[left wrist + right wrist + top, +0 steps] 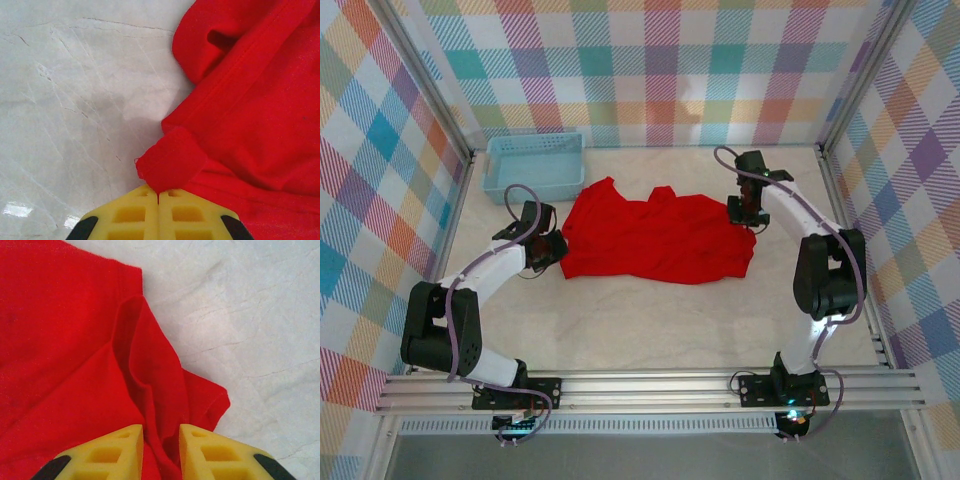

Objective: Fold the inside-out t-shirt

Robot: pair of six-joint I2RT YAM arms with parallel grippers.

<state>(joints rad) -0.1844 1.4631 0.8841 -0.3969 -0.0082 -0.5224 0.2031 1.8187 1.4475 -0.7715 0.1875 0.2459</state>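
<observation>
The inside-out t-shirt (660, 238) lies crumpled and partly spread in the middle of the pale table, bright red with no print. My left gripper (557, 250) is at the shirt's left edge. In the left wrist view its yellow jaws (158, 192) are pressed together on a small corner of the t-shirt (172, 165) that sticks up from between them. My right gripper (746, 214) is low over the shirt's right edge. In the right wrist view its jaws (161, 440) stand apart, with a raised fold of the t-shirt (150, 375) running between them.
A light-blue plastic basket (533, 165) stands at the back left, close to the shirt's upper left corner. Plaid walls close in the table on three sides, and a metal rail (650, 385) runs along the near edge.
</observation>
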